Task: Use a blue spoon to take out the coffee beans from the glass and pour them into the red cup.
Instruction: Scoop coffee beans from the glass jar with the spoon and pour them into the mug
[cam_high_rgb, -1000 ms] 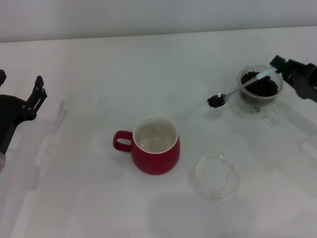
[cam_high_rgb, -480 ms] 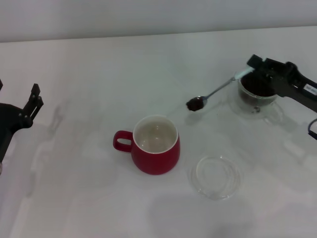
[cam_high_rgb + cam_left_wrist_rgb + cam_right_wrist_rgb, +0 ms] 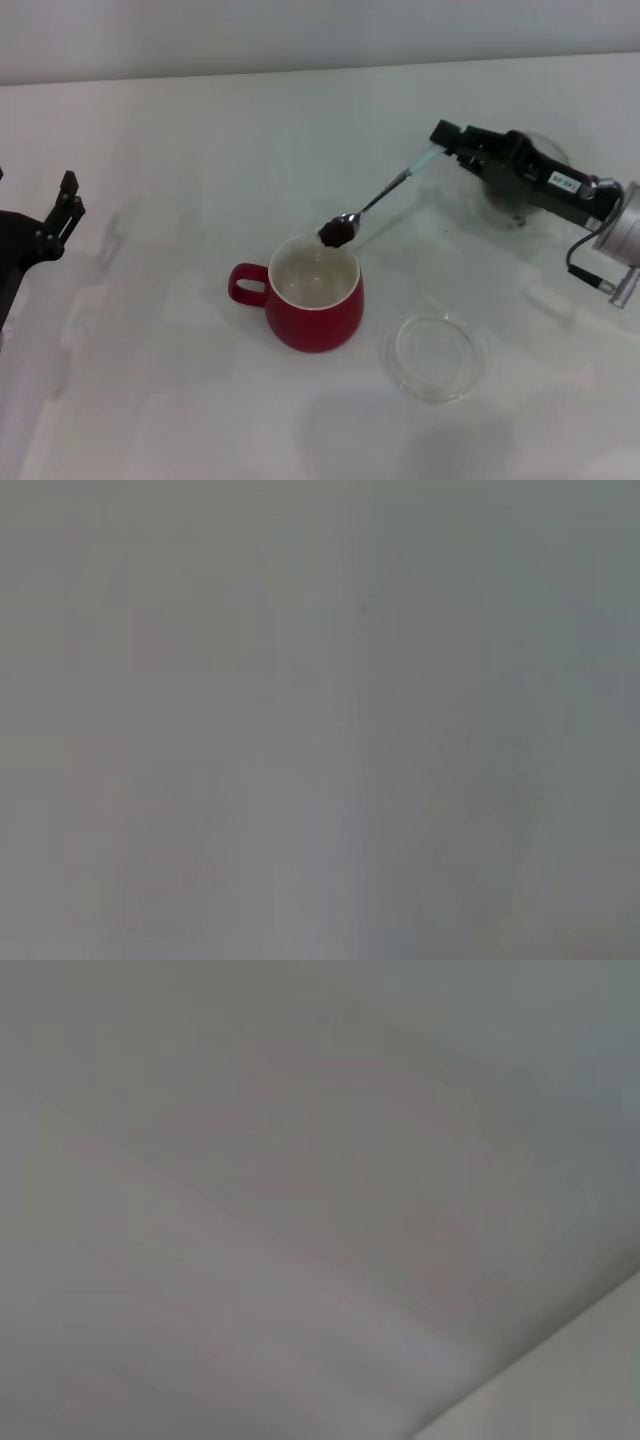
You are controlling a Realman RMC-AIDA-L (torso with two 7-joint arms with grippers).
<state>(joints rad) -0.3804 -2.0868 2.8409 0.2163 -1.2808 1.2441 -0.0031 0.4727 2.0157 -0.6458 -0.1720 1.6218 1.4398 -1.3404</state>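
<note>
The red cup (image 3: 313, 292) stands upright near the table's middle, its white inside showing. My right gripper (image 3: 441, 142) is shut on the pale handle of the blue spoon (image 3: 385, 195), which slants down toward the cup. The spoon's bowl carries a small heap of coffee beans (image 3: 336, 233) and hovers just over the cup's far rim. The glass (image 3: 508, 210) is mostly hidden behind my right arm, and its contents do not show. My left gripper (image 3: 68, 203) is parked at the far left edge, open and holding nothing. Both wrist views show only blank grey.
A flat clear round saucer (image 3: 436, 355) lies to the right of the red cup, nearer the front. The white table (image 3: 180, 400) runs back to a pale wall.
My right arm has swung left from the glass, carrying the loaded spoon from beside the glass to above the red cup's rim. The left gripper has drawn back slightly.
</note>
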